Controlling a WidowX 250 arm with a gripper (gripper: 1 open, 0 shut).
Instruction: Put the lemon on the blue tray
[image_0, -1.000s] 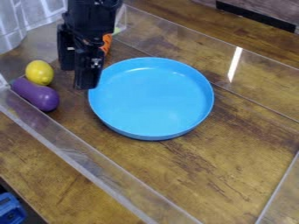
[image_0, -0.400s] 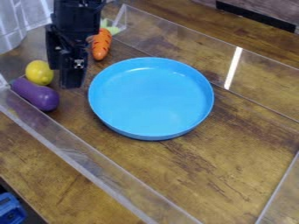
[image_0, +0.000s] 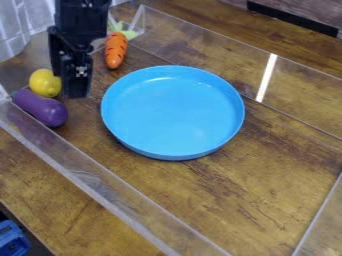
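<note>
Wooden table (image_0: 254, 190) | gripper (image_0: 74, 85) pointing down, jaws spread, empty | just beside lemon (image_0: 44, 82)

Bright even overhead light, white glare streak on clear panel (image_0: 270, 72) (right side), soft low-resolution picture

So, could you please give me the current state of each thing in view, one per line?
gripper: fingers open, pointing down, holding nothing, just right of the lemon.
lemon: on the table, not held, outside the tray.
blue tray: upright, empty.
eggplant: lying on the table.
carrot: lying on the table.
</note>
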